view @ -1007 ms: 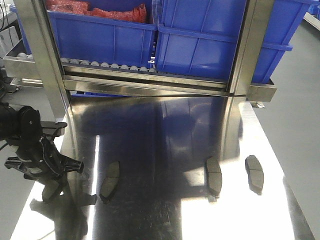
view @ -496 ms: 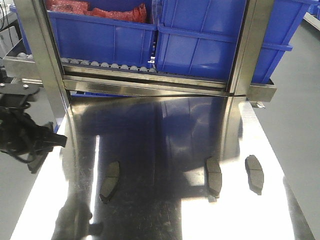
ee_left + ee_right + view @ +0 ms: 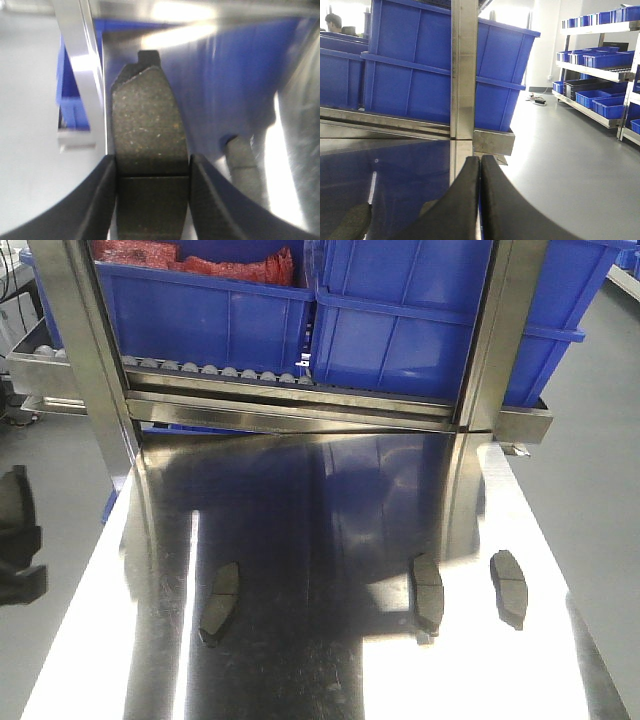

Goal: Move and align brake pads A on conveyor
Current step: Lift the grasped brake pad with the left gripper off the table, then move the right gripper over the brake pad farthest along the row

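Three brake pads A lie on the shiny steel table (image 3: 320, 510): one at the left (image 3: 220, 602), one right of centre (image 3: 428, 592) and one further right (image 3: 509, 587). My left gripper (image 3: 151, 158) is shut on another brake pad (image 3: 147, 125), gripping its two long edges at the middle groove, held over the table's left edge. In the front view this gripper (image 3: 18, 545) shows only as a dark shape at the far left, off the table. My right gripper (image 3: 480, 160) is shut with nothing in it, and a pad (image 3: 351, 221) lies to its left. The conveyor is out of view.
A roller rack (image 3: 220, 372) with blue bins (image 3: 400, 330) stands along the table's far side, between two steel uprights (image 3: 90, 360). Grey floor (image 3: 600, 440) lies to both sides. Shelves with more blue bins (image 3: 600, 55) stand far right.
My left gripper, low over the table's left edge a second ago, has risen with a pad and swung left off the table, nearly out of the front view. The three pads on the table stayed put.
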### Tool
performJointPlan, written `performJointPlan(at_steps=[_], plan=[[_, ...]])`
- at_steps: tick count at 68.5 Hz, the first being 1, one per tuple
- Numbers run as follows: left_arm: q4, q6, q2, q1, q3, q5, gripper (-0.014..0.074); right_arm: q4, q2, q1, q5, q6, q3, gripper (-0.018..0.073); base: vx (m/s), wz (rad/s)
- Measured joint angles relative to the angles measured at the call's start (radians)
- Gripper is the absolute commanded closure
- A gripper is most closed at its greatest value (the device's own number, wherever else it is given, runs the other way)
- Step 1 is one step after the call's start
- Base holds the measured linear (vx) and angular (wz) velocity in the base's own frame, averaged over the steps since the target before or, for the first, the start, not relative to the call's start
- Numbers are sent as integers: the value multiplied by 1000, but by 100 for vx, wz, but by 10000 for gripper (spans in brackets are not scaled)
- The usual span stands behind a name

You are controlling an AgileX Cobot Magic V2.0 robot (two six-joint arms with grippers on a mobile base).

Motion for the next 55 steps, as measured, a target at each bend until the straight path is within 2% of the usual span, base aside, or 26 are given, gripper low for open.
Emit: performJointPlan(at_steps=[13,27,55], plan=[[-15,-1,-215,0,122,-62,603,0,0,0,0,0,0,571,0,0],[-15,-1,-341,0,188,-71,602,0,0,0,0,0,0,571,0,0],[-15,-1,-368,0,190,-76,602,0,0,0,0,0,0,571,0,0]])
